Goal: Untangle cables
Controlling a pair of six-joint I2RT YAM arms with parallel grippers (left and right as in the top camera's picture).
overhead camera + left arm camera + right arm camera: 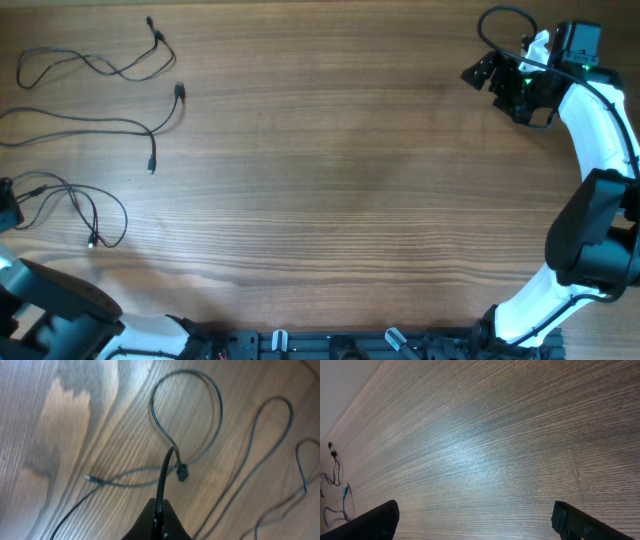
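Three cables [100, 122] lie apart on the table [350, 180]; left fingers [145, 522] pinch one, right fingers [370, 522] gape empty.

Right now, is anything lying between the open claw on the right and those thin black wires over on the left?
Nothing visible does. Only bare wooden table lies between the right gripper and the thin black cables at the far left. The left gripper pinches one of them.

We see our right pincer [477, 519] spread wide, its two dark fingers [375, 521] at the near corners, above the wood-grain worktop [485, 435]. Thin cables [338, 466] lie at the left edge, well apart from it, one ending in a small plug.
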